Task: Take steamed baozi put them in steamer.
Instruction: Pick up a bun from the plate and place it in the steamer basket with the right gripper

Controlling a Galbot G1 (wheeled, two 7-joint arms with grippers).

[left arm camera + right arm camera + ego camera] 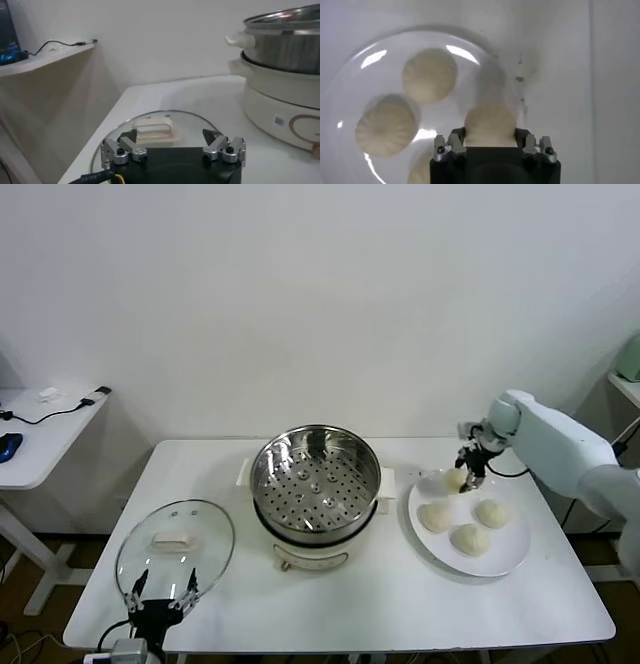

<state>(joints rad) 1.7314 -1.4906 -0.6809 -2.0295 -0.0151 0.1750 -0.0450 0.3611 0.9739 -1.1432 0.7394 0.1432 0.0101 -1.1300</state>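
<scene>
1. White tabletop (pixel 380 604) against a plain white wall. Off past the lid side there's a second small white side table (pixel 40 434) with a black cable (pixel 60 412) lying on it.
2. Using the steamer (pixel 315 474) as the landmark: it sits mid-tabletop, a shiny perforated steel basket on a cream cooker base, and the basket has nothing in it.
3. The glass lid (pixel 175 552) lies flat to the steamer's left, nearer the front edge, white handle up.
4. The white plate (pixel 505 554) is on the steamer's right with three of the four steamed baozi (pixel 477 529) on it.
5. The right gripper (pixel 466 477) is at the far bun, the one above the plate's back edge closest to the steamer. In its wrist view the fingers (pixel 457 137) sit snug on both sides of that bun, so it's pinching it, bun lifted off the plate.
6. The left gripper (pixel 163 596) hangs low at the tabletop's front edge, by the lid, fingers spread wide, holding nothing.
7. Hard to make out: the right gripper covers part of the pinched bun, and the fourth bun is cut off in the right wrist view.
</scene>
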